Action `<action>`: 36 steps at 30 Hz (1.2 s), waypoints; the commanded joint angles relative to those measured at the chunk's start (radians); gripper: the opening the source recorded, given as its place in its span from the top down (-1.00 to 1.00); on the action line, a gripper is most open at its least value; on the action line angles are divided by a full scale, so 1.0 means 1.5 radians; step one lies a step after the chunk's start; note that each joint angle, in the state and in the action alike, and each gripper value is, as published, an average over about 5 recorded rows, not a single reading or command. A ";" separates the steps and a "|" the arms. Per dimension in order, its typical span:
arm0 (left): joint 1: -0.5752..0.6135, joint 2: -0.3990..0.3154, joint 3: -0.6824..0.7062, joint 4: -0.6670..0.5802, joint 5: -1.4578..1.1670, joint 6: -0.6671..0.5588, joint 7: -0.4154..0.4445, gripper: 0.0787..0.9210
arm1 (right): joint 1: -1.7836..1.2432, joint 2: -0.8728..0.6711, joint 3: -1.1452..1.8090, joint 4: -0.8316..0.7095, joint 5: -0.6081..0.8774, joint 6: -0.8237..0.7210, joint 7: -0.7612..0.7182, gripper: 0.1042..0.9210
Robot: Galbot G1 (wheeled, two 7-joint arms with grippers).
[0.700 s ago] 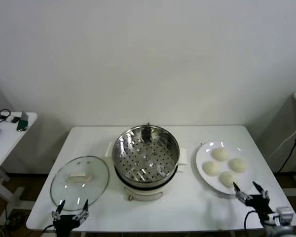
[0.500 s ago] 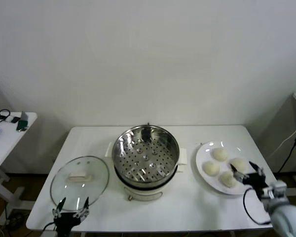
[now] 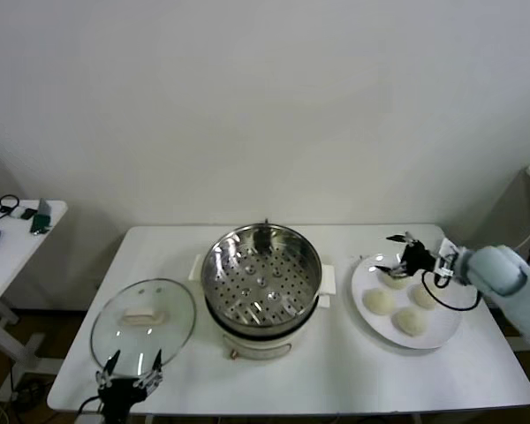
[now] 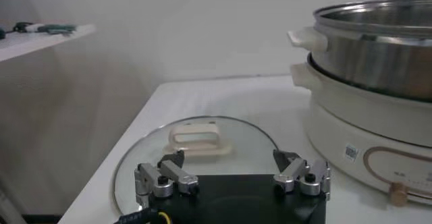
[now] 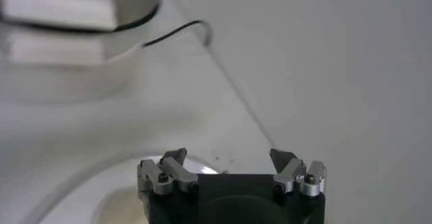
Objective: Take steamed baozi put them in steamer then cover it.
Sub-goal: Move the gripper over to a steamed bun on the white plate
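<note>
At the table's front left edge the left gripper [image 3: 129, 382] hangs low, jaws wide, just before the cover [image 3: 143, 325] lying flat. The steamer [image 3: 261, 286] stands mid-table, uncovered. By the right edge, the right gripper [image 3: 401, 256] reaches in slanting down from the right, spread wide over the rearmost of four steamed baozi [image 3: 410, 320] on their plate [image 3: 449, 328].
</note>
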 commanded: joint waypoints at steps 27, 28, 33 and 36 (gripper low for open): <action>0.003 0.004 -0.002 0.041 0.014 -0.022 -0.003 -0.77 | 0.168 0.239 -0.289 -0.381 -0.117 0.079 -0.141 -0.76; 0.003 0.004 -0.002 0.043 0.015 -0.022 -0.003 -0.77 | 0.162 0.245 -0.283 -0.387 -0.123 0.078 -0.139 -0.76; 0.003 0.002 -0.003 0.044 0.019 -0.024 -0.004 -0.77 | 0.139 0.268 -0.258 -0.410 -0.147 0.078 -0.119 -0.76; 0.002 0.003 -0.004 0.043 0.019 -0.023 -0.005 -0.77 | 0.130 0.274 -0.246 -0.418 -0.164 0.076 -0.110 -0.71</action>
